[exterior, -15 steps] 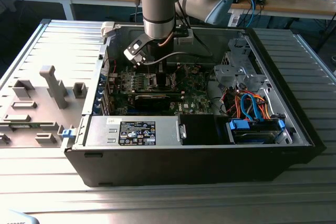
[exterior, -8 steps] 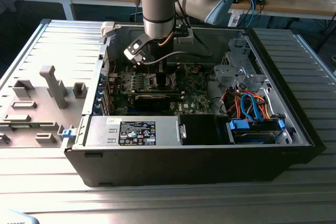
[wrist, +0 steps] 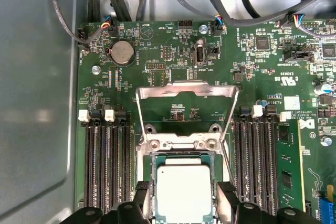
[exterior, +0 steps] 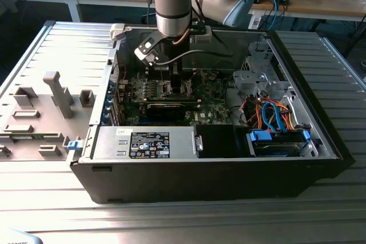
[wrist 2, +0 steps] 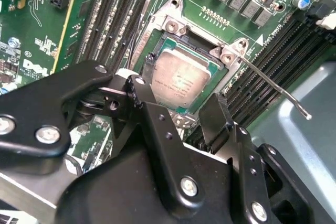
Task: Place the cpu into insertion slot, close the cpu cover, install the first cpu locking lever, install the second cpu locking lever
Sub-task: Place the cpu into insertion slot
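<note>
Arm [exterior: 171, 4] reaches from the top centre of the exterior view into an open computer case [exterior: 229, 161] that lies on a slatted metal table [exterior: 320, 215]. Its gripper [exterior: 170, 81] is low over the green motherboard [exterior: 209, 91] in the case's far half.

In the first wrist view the cpu [wrist: 185, 192] lies flat and square inside the insertion slot [wrist: 184, 158], dull silver top facing up. The gripper straddles it, with black parts just beside two opposite edges of the chip. Whether it clamps the chip or stands free of it, I cannot tell.

The cpu cover [wrist: 157, 88] is swung back open beyond the slot's hinge edge, and green board shows through its cut-out centre. Banks of memory slots [wrist: 107, 166] flank the slot on both sides, and a coin cell battery [wrist: 121, 52] sits further off, past the cover.

In the second wrist view a thin locking lever [wrist 2: 268, 85] sticks out from one corner of the slot, across the memory slots, with its hooked end free over the grey case wall.

In the exterior view a labelled power supply [exterior: 151, 144] sits at the case's near left and a blue drive bracket [exterior: 277, 139] at its near right.
</note>
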### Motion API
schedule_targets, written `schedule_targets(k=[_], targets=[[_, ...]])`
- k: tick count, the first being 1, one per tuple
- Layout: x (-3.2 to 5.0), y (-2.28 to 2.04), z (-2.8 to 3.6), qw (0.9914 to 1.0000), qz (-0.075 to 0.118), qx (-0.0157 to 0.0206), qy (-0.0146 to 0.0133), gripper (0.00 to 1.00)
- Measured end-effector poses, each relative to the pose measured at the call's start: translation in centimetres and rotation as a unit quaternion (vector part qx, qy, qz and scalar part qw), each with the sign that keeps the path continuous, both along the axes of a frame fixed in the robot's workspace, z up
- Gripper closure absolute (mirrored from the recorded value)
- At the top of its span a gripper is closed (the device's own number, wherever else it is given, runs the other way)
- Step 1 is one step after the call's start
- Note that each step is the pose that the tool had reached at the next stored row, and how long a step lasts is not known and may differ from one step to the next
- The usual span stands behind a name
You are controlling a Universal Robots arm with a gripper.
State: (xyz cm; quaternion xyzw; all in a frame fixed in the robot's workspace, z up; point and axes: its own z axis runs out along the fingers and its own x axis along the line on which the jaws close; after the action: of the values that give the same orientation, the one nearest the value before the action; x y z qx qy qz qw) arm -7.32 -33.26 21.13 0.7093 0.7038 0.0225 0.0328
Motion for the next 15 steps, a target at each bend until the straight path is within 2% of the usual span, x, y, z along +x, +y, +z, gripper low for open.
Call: schedule_targets(k=[1,4,6,7,15], targets=[[0.00,0.00,0.02,1.00000,0.000,-0.0002,0.0001,0.40],[0.00,-0.01,0.13,1.00000,0.000,-0.0004,0.0001,0.59],[0.01,-0.01,0.44,1.00000,0.001,-0.0006,0.0001,0.71],[0.01,0.00,0.78,1.00000,0.001,-0.0013,0.0001,0.89],[0.01,0.04,2.57,0.99998,0.001,-0.0062,0.0001,0.89]])
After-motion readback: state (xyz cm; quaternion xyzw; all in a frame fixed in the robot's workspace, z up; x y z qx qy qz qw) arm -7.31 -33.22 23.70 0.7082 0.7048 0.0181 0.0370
